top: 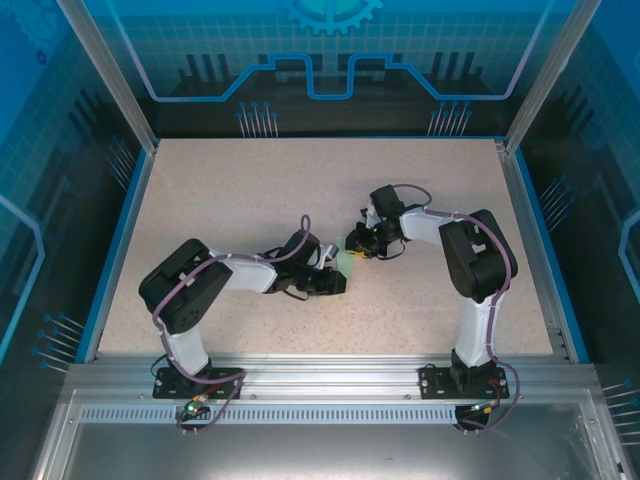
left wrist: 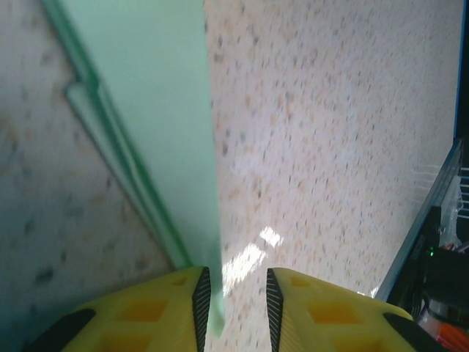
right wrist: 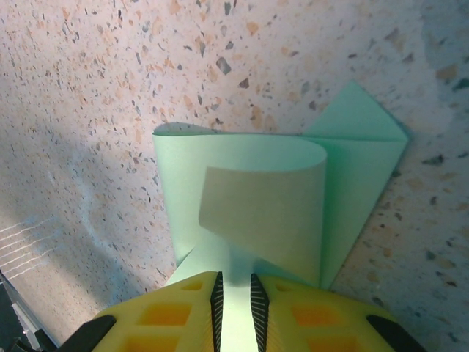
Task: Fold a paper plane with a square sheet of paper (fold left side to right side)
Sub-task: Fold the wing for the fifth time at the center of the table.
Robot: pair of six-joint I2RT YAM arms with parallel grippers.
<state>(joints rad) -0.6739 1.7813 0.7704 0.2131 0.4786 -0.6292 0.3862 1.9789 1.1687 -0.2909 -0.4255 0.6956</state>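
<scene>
Right wrist: my right gripper (right wrist: 234,297) is partly open at the sheet (right wrist: 264,213), which curls over, part folded, mid-table (right wrist: 95,81). Left gripper (left wrist: 234,308) is narrowly parted and holds nothing; the sheet's edge lies beside one finger. Paper looks light, floppy and crease-prone, so I'd grip near an edge.

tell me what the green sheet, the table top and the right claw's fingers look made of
Green sheet: thin paper, matte; it curls over softly and holds sharp creases.
Table top: looks like speckled stone-effect laminate or composite, smooth; can't tell which.
Right claw's fingers: probably moulded plastic, yellow with recessed pockets; black ribbed pads, likely rubber.
</scene>
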